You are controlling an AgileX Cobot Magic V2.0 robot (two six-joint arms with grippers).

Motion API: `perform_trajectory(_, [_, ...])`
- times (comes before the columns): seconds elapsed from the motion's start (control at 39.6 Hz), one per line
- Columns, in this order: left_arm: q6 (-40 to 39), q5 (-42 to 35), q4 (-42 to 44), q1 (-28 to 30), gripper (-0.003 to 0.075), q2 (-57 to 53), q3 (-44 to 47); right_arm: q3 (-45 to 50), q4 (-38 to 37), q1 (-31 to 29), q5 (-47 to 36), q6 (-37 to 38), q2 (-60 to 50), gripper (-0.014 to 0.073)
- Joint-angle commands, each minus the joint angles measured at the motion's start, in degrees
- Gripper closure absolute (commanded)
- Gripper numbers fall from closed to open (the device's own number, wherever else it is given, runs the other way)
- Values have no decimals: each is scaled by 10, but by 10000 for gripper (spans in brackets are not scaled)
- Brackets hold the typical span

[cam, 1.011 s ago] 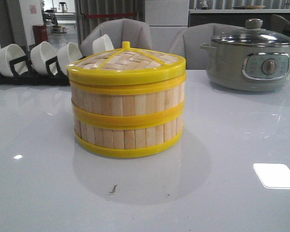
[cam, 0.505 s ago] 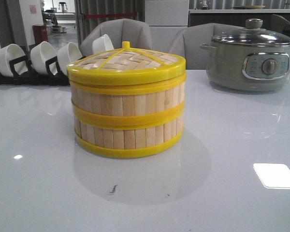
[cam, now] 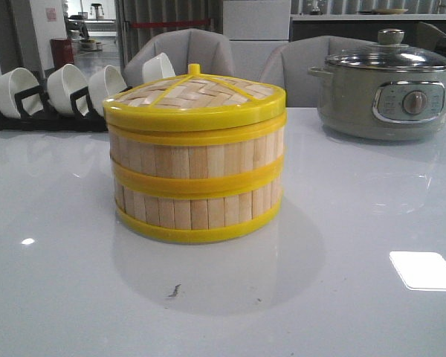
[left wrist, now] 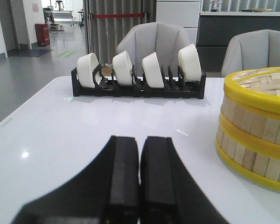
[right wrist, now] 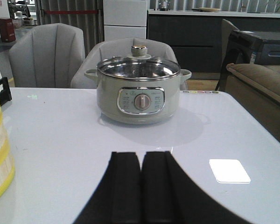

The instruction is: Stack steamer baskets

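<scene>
2 baskets [cam: 195, 190] stacked, lid [cam: 195, 100] on. Left gripper [left wrist: 140, 172] and right gripper [right wrist: 141, 182]: jaws together, empty, apart from stack. Judgement: stacking looks complete; keep arms clear.

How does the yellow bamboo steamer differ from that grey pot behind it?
The steamer has pale bamboo slat walls with yellow rims; the pot is smooth grey-green with a dial. The steamer's lid is woven with a yellow knob; the pot's lid is glass with a metal knob. Both are round, lidded, and stand on the white table.
</scene>
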Motion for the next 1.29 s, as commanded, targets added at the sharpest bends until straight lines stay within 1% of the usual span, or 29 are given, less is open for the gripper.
perform_trajectory(0.0, [-5,-43,-6,1,634,-8,1,-17,-6,-4,-48,0,6,526])
perform_trajectory(1.04, [-5,-43,-6,1,634,-8,1,-17,-6,-4,-48,0,5,526])
perform_trajectory(1.26, [-5,-43,-6,1,634,-8,1,11,-6,-4,-48,0,-18,538])
